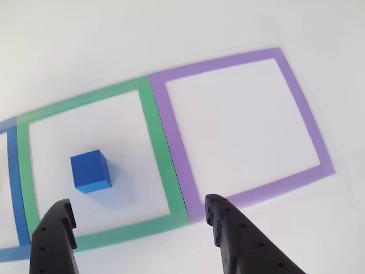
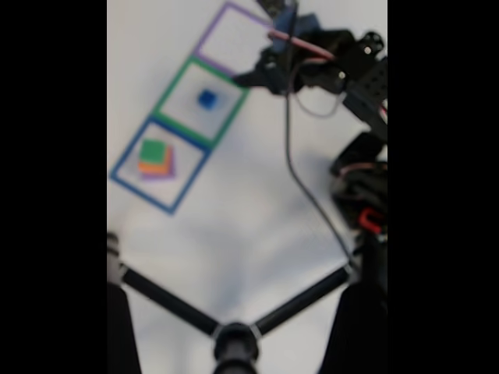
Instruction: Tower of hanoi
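In the fixed view, blurred and looking down from above, a black robot arm (image 2: 343, 70) reaches in from the upper right, stretched leftward over a white table (image 2: 234, 234), its tip hanging by the corner where the green and purple outlines meet. A dark cable (image 2: 300, 183) trails from it down the table. In the other view, which looks down along the fingers, the black two-finger gripper (image 1: 138, 214) enters from the bottom edge with its fingers spread wide apart; nothing is between them and they touch nothing, hovering above the table. The left finger (image 1: 54, 240) sits over the lower edge of the green square outline (image 1: 157, 142), and the right finger (image 1: 239, 240) sits just below the purple square outline (image 1: 308, 123). Three flat square outlines lie in a row on the table, edge to edge: a blue square outline (image 1: 14, 188), the green one in the middle, and the purple one. A small blue cube (image 1: 90, 170) stands inside the green square, near its middle in this view, well apart from both fingers. The fixed view shows a small stack of flat coloured blocks (image 2: 156, 160) inside the blue square, green on top, orange beneath, purple at the bottom. At the bottom of the fixed view, black stand legs (image 2: 234, 335) splay out in a Y shape.
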Available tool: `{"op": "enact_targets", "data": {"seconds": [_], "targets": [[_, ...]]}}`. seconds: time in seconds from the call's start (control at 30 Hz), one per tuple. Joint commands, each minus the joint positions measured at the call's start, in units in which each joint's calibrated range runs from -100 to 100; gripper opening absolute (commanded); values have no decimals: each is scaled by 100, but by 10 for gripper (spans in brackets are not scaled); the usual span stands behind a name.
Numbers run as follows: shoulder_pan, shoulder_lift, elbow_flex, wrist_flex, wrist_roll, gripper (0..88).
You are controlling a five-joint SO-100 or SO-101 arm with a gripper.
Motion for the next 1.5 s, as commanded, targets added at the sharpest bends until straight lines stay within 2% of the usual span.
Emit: {"op": "enact_targets", "data": {"seconds": [0.0, 0.13, 0.43, 0.77, 1.1, 1.47], "targets": [[-165, 0, 843, -1804, 0, 287], [-325, 433, 1952, -3981, 0, 308], [-676, 1667, 2824, -6304, 0, 311], [-912, 3982, 2497, -8393, 0, 307], [-1004, 5978, 1597, -9615, 0, 303], [-1202, 7003, 1025, -9979, 0, 287]]}}
